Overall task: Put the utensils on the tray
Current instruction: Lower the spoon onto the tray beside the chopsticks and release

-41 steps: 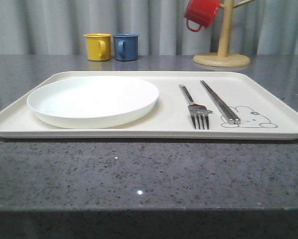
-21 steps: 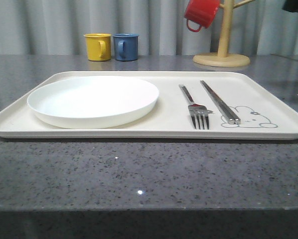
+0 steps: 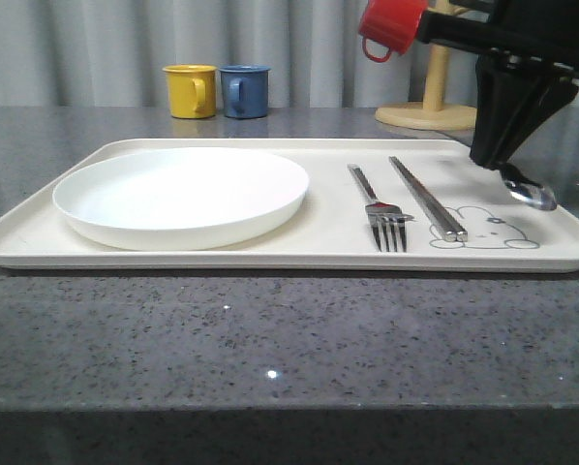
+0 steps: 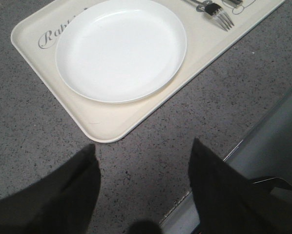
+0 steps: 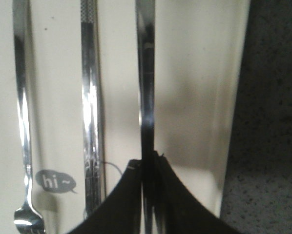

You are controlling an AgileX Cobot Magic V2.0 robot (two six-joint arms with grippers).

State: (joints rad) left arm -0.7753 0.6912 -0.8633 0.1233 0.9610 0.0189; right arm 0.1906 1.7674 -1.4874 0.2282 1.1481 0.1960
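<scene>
Now the right hand (image 3: 510,160) holds the spoon (image 3: 528,190) over the tray (image 3: 270,254).

Its black fingers point down and pinch the spoon's handle, and the bowl hangs low over the right end of the tray, near the rabbit drawing (image 3: 488,231). The fork (image 3: 379,209) and chopsticks (image 3: 427,198) lie side by side on the tray, right of the white plate (image 3: 181,194). The left hand (image 4: 143,190) hangs spread apart over the grey surface (image 4: 33,122), holding nothing.
</scene>
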